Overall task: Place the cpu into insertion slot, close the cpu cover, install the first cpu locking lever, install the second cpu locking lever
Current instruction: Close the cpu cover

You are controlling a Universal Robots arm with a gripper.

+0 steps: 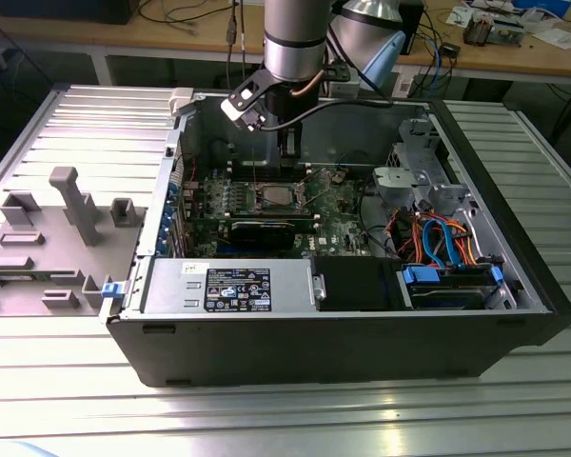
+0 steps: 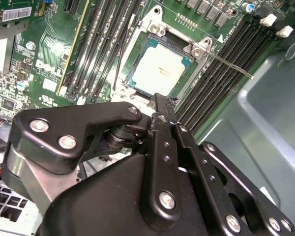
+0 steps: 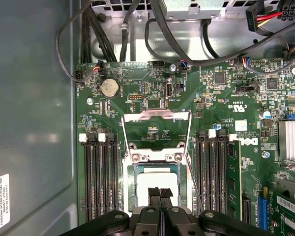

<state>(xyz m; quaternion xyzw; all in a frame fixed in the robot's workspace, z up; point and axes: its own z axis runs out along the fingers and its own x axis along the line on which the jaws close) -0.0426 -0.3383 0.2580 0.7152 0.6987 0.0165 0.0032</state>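
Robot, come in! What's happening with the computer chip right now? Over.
Gripper shut, empty, hovering right over the cpu. Cpu seated in the insertion slot. Cpu cover flipped open, not yet closed. Nothing in the way.

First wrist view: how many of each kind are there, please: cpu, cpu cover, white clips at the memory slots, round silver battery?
cpu: 1
cpu cover: 1
white clips: 4
round silver battery: 1
Total: 7
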